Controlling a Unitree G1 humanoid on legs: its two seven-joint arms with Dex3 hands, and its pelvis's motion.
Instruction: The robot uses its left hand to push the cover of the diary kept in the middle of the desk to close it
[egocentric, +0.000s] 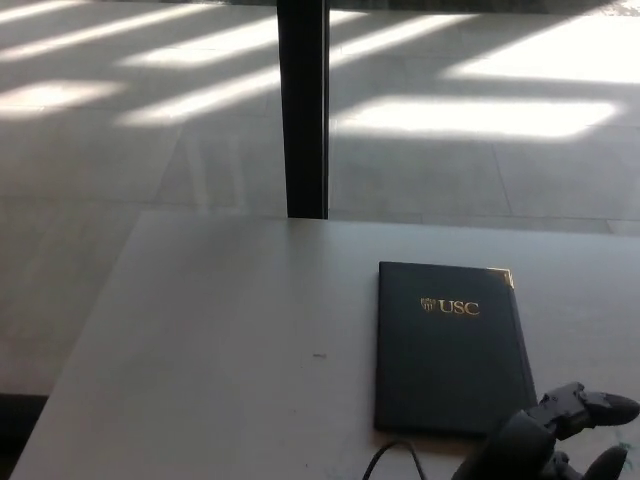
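The dark diary (450, 350) lies closed and flat on the grey desk (220, 330), right of the middle. Its cover faces up with gold "USC" lettering and a gold corner at the far right. My left hand (548, 442) is at the bottom right of the head view, just off the diary's near right corner. Its fingers (600, 406) are spread and hold nothing. Whether the hand touches the diary cannot be told. My right hand does not show.
A black post (303, 110) stands behind the desk's far edge, with sunlit floor beyond it. A thin black cable (392, 458) loops at the desk's near edge beside my hand. The desk's left edge runs diagonally down to the bottom left.
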